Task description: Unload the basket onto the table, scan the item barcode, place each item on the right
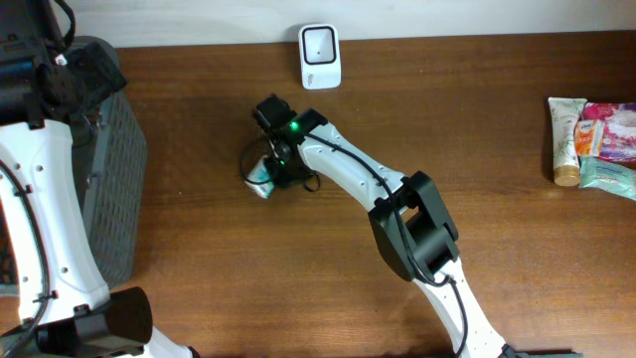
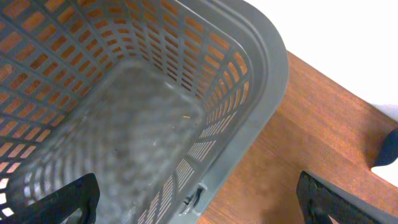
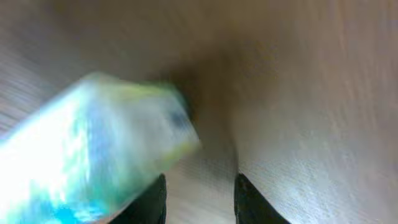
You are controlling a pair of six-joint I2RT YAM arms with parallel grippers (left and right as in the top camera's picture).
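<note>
Right wrist view: the blurred packet (image 3: 93, 155) sits just left of the right gripper (image 3: 200, 190) (whether it is pinched, I cannot tell). The left gripper (image 2: 199, 202) hangs spread wide, empty, basket (image 2: 264, 81) beneath it

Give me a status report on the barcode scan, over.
Left tool open above grey basket. Right tool down at teal-and-white item mid-table, fingers close together, grip unclear through blur. White scanner at far edge, path to it looks open.
</note>
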